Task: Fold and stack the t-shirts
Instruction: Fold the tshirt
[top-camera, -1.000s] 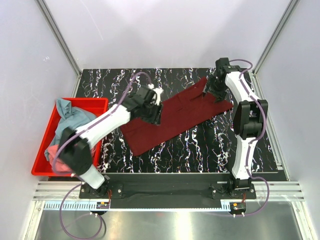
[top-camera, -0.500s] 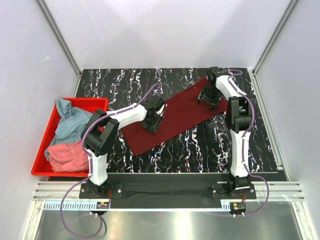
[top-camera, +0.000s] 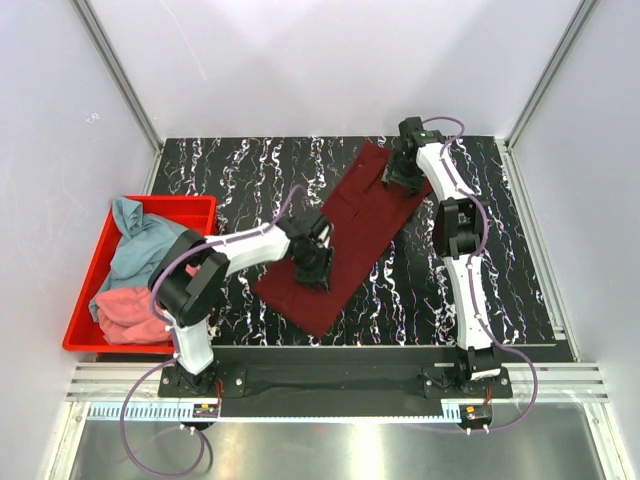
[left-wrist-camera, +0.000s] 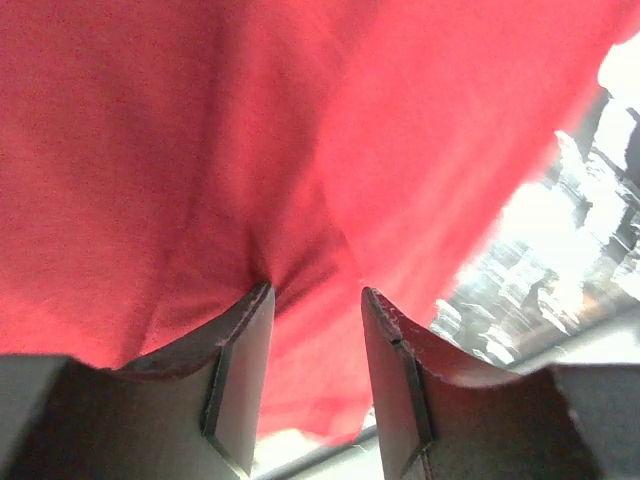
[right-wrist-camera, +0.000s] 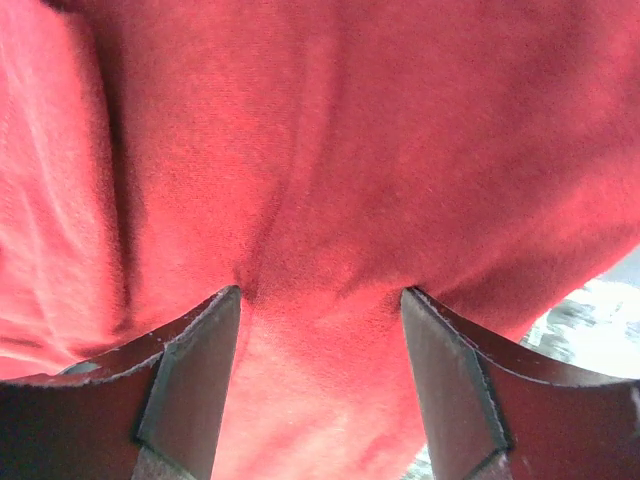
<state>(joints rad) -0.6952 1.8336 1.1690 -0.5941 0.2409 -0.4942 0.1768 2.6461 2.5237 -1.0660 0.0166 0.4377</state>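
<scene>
Left grip: the fingers (left-wrist-camera: 240, 380) of the left gripper (left-wrist-camera: 316, 295) are held part-way apart, and cloth of the maroon t-shirt (top-camera: 350, 225) lies under them. A pucker is drawn to one fingertip, so the cloth is pressed, not gripped.
Right grip: the fingers (right-wrist-camera: 190, 390) of the right gripper (right-wrist-camera: 320, 295) are set wider. The same shirt lies spread beneath them and creases are pulled toward both tips, so the cloth is pressed, not clasped.
Grip places: from the top view, the left gripper is seen on the near half of the shirt and the right gripper at its far end.
Arms: the left arm (top-camera: 240, 245) is stretched low toward the right. The right arm (top-camera: 455, 225) is reached far forward.
Shirt position: the maroon t-shirt is spread mostly flat on the black marbled table (top-camera: 240, 170), around the middle and somewhat to the right.
Long axis: it is laid on a diagonal, from far right to near left.
Pointing: one narrow end is turned to the far right corner region and the other to the near edge. Which end carries the collar cannot be told.
Other shirts: the teal t-shirt (top-camera: 140, 245) and the coral t-shirt (top-camera: 130, 315) are heaped, crumpled, in the red bin (top-camera: 175, 201). The teal one is at the far side and the coral one at the near side.
Bin: it is placed at the table's left edge, well apart from the maroon shirt.
</scene>
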